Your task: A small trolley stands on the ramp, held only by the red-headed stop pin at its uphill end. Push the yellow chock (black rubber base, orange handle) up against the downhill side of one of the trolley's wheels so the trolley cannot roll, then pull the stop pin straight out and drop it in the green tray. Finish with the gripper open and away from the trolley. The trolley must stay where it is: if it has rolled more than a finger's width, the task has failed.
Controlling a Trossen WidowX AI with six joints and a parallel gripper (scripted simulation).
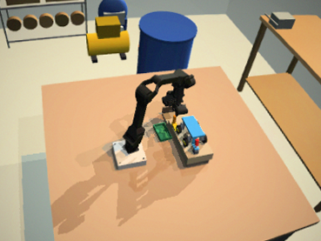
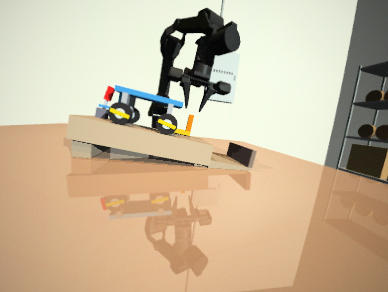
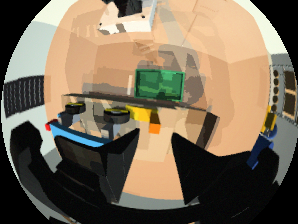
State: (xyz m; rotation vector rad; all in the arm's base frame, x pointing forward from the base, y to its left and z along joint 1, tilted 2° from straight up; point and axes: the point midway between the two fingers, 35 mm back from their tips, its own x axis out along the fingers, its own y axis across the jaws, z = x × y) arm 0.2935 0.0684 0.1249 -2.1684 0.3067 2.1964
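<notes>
Because the near downhill wheel [image 2: 166,123] stands in front in the exterior view, I can't see all of the chock's [image 1: 174,123] [image 2: 183,133] [image 3: 141,113] base, nor swear it touches the trolley's [image 1: 193,127] [image 2: 148,96] [image 3: 80,137] other downhill wheel. From the wrist, its yellow edge looks right up at that wheel, on the downhill side, orange handle upright. The dark gripper [image 1: 175,115] [image 2: 194,108] [image 3: 156,133] covers part of the blue deck there, and from above I can't make out its tips.

The fingers [image 2: 186,95] are parted, roughly halfway, with nothing between them — they hang above the chock, tips clear of the handle. The red-headed stop pin [image 1: 197,143] [image 2: 108,93] [image 3: 48,126] is up at the trolley's uphill end, its shaft hard to see.

The chock sits near the ramp's [image 1: 197,157] [image 2: 135,140] [image 3: 175,125] tray-side edge. Just beyond, down on the counter [image 1: 90,200] [image 2: 300,180] [image 3: 110,55], lies the green tray [image 1: 162,132] [image 3: 160,85] — between ramp and arm base. There's open air around the fingers, the trolley uphill of them.
</notes>
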